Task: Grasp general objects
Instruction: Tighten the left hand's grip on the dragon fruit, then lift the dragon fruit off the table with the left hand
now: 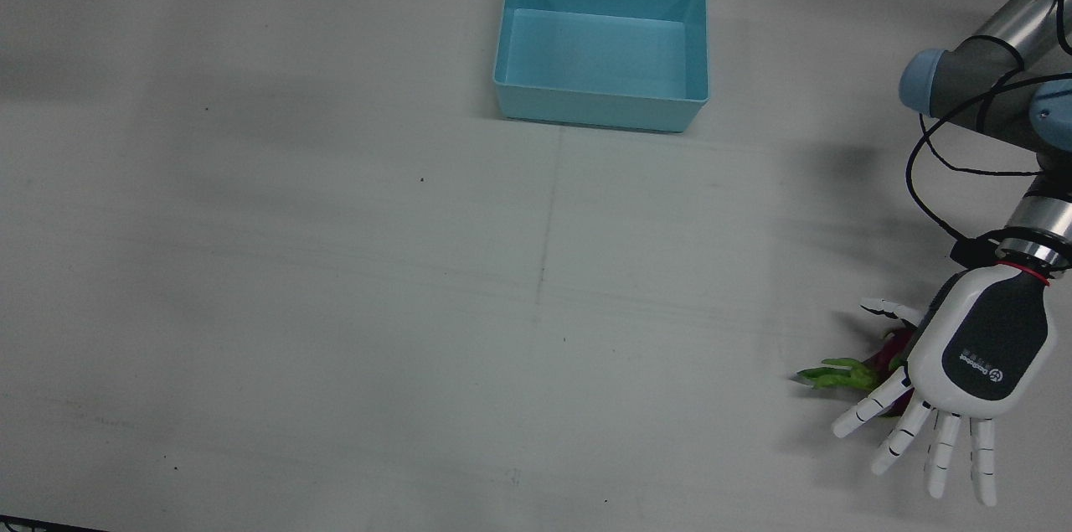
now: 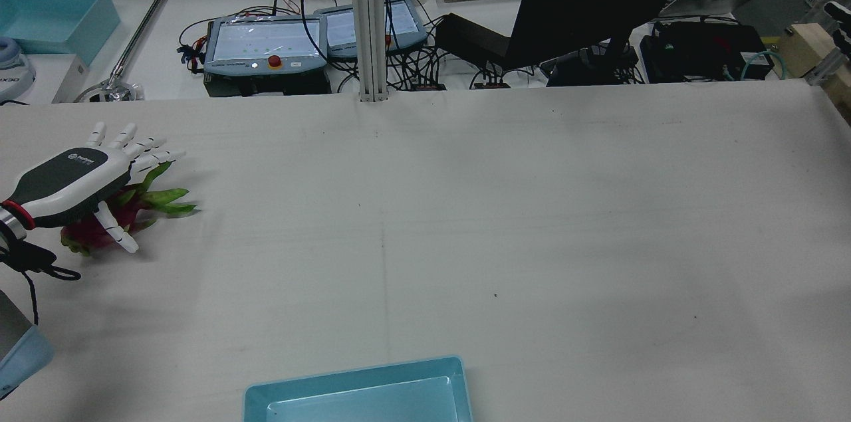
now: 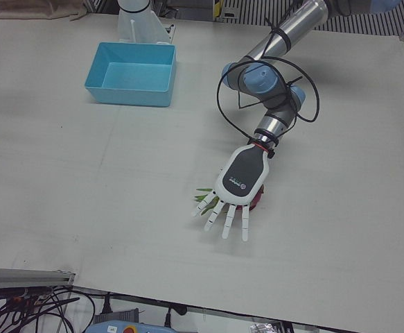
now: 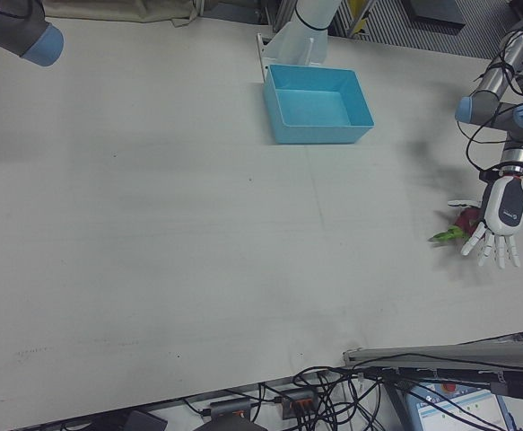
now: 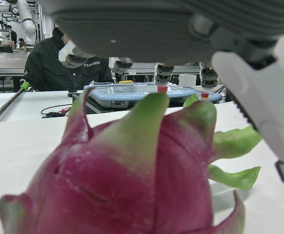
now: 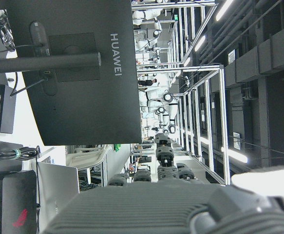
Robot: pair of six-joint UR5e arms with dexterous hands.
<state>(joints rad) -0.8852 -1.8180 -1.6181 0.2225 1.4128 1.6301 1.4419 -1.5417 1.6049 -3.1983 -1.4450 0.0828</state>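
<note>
Overhead, left robot hand (image 1: pixel 976 356) spread over dragon fruit (image 1: pixel 846 373) — pink body clear only in left hand view, right robot hand open and empty.

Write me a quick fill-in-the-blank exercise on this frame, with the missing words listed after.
1. The left hand hovers palm-down over a pink fruit with ____ leafy tips, a dragon fruit.
2. Its fingers are spread ____, not closed on the fruit.
3. The blue bin holds ____.
4. The dragon fruit lies on the ____, outside the bin.

Missing words: green; apart; nothing; table
</note>
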